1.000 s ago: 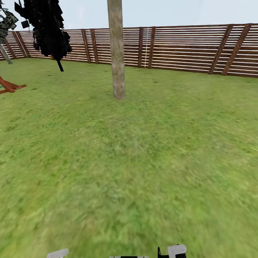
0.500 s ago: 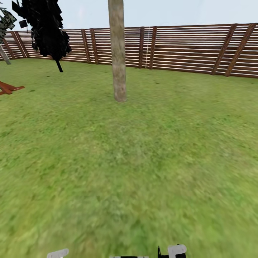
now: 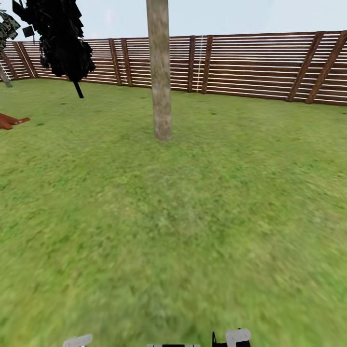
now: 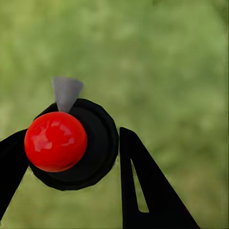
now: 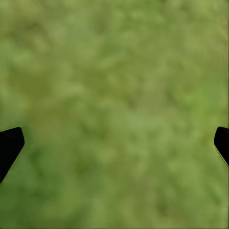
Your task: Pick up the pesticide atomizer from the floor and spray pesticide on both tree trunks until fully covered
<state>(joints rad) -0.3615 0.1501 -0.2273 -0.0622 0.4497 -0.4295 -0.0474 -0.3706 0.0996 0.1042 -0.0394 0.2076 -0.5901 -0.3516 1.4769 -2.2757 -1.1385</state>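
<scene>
Both arms are tucked low: in the head view just their pale grey tips peek over the bottom edge, above the lawn (image 3: 193, 217).

The left end effector (image 4: 71, 157) points down at the grass, and its two black fingers (image 4: 143, 186) are clamped on the pesticide atomizer (image 4: 71, 143). Seen from above, the atomizer is a round black body with a glossy red ball-shaped cap (image 4: 56, 141) and a small grey cone-shaped nozzle (image 4: 66, 91) sticking out from one side (the nozzle aims away from the wrist camera's base, over the grass). One finger presses against the black body near the red cap; the other sits right against the opposite side.

The right end effector (image 5: 114, 143) also faces the grass, released, its black fingertips (image 5: 9, 145) spread far apart with nothing between them.

Ahead, in the head view, one tree trunk (image 3: 161, 82) rises straight from the lawn, a thick bare column of mottled grey-brown bark, well apart from the robot. Behind it runs the brown slatted fence (image 3: 260, 65). A small dark-leaved tree (image 3: 60, 38) stands toward the far left corner of the lawn.
</scene>
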